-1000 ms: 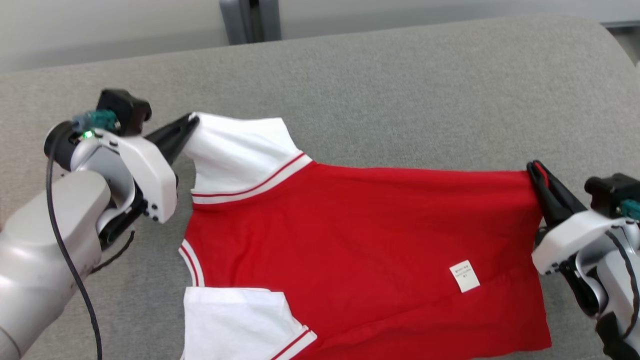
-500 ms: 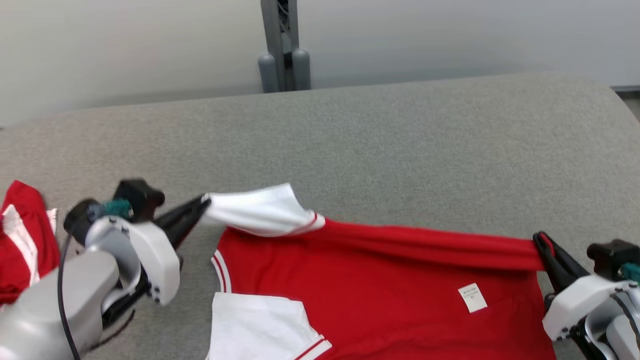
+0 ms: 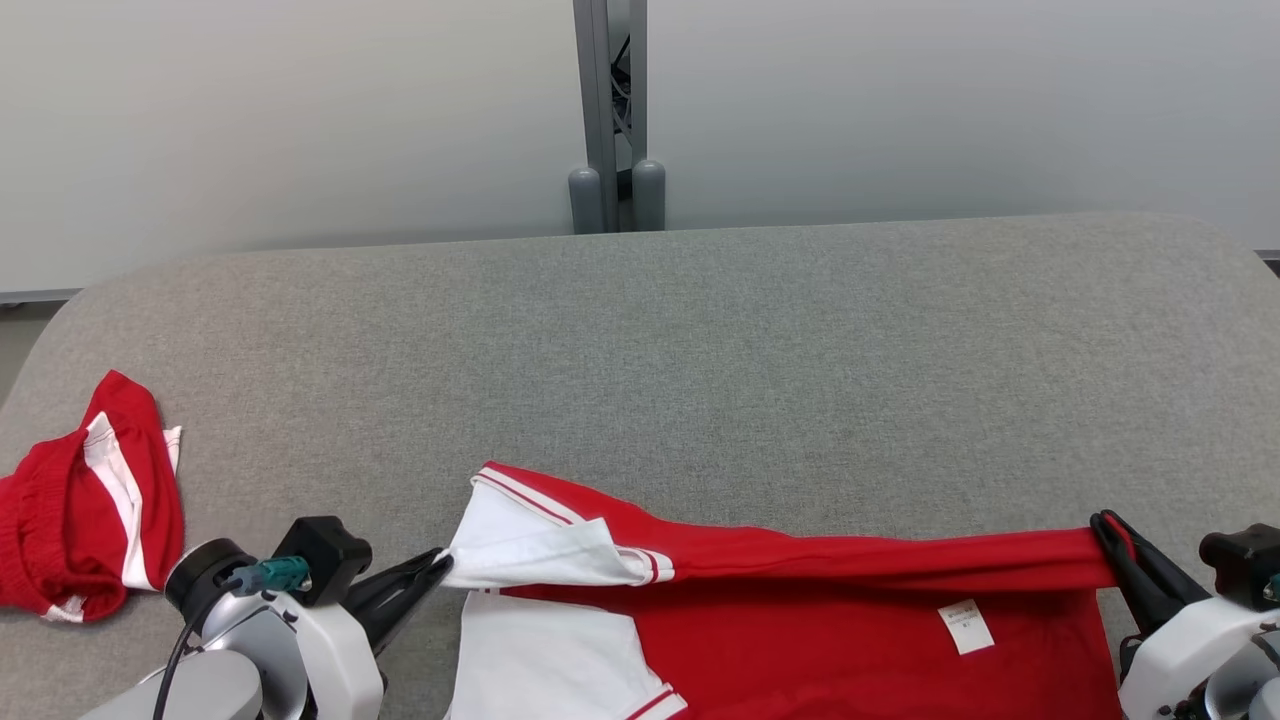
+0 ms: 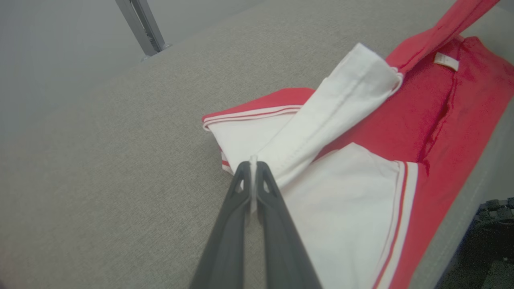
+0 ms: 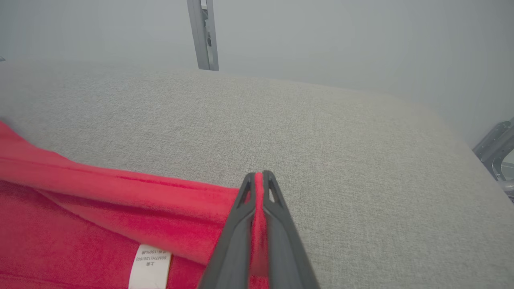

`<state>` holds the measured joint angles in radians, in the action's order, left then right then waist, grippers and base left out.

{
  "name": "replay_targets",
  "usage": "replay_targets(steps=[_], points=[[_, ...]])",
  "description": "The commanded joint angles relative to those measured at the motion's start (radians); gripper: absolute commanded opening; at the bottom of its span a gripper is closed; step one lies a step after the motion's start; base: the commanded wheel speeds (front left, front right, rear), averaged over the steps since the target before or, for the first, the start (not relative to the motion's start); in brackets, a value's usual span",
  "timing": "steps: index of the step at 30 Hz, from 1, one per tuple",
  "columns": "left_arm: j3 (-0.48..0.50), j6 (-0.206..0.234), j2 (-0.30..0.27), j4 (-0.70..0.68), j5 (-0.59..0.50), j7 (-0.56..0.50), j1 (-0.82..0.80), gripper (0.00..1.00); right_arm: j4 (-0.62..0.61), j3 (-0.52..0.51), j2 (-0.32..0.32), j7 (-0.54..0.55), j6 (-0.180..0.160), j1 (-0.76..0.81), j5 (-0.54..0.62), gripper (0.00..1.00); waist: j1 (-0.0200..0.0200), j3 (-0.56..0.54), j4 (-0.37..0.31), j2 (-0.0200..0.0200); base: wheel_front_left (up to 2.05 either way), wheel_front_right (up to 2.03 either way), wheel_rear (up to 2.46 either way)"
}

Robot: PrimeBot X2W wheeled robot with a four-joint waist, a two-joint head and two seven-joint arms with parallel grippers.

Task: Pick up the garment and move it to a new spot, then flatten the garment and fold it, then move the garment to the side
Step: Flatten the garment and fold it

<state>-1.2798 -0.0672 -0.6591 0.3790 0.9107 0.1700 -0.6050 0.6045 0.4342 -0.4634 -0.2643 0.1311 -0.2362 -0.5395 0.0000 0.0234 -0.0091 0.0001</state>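
Garment: A red garment (image 3: 800, 640) with white sleeves was spread at the near side of the desk (image 3: 750, 350). Its far edge was raised and doubled over into a taut red band strung between the two arms.
Left fingers: The left fingers (image 3: 415, 582) were pressed together on the hem of a white sleeve (image 3: 530, 540), which was held up off the cloth beneath.
Right fingers: The right fingers (image 3: 1130, 560) were pinched shut on the red corner at the band's right end.
Label: A white label (image 3: 966, 627) was seen on the flat red cloth, just under the band and near the right fingers.
Near edge: In the left wrist view the garment was seen to reach close to the desk's near edge.
Open room: The grey surface from the raised band to the far edge was left bare, out to both rounded corners.
Left side: A second red-and-white cloth (image 3: 90, 500) was bunched by the left edge, well apart from the garment.
Far edge: A pale wall (image 3: 300, 120) and a grey post (image 3: 610, 100) were seen behind it.
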Motion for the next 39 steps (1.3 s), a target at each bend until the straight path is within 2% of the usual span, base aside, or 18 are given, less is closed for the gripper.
replay_targets(steps=[1,8,19,27,39], points=[[0.002,0.015,-0.019,-0.024,-0.007,-0.003,0.018,0.00,-0.009,0.008,-0.020,-0.001,-0.001,0.011,-0.003,0.00,0.0000,-0.004,0.002,-0.0001,0.00,0.00,0.00],[0.002,0.054,-0.069,-0.137,-0.017,-0.034,0.070,0.00,-0.020,0.048,-0.073,-0.001,-0.001,-0.004,-0.014,0.00,0.0000,-0.007,0.006,-0.0001,0.00,0.00,0.00],[0.002,0.072,-0.127,-0.294,-0.020,-0.129,0.139,0.00,-0.042,0.134,-0.124,-0.001,-0.001,0.002,-0.056,0.00,0.0000,-0.008,0.018,-0.0001,0.00,0.00,0.00],[0.002,0.059,-0.139,-0.344,-0.016,-0.181,0.166,0.00,-0.043,0.197,-0.149,-0.001,-0.001,-0.003,-0.089,0.00,0.0000,-0.010,0.020,-0.0001,0.00,0.00,0.00],[0.002,0.045,-0.136,-0.346,-0.048,-0.228,0.181,0.00,0.014,0.409,-0.201,0.001,-0.001,-0.040,-0.250,0.00,0.0000,-0.006,0.015,-0.0001,0.00,0.00,0.00]])
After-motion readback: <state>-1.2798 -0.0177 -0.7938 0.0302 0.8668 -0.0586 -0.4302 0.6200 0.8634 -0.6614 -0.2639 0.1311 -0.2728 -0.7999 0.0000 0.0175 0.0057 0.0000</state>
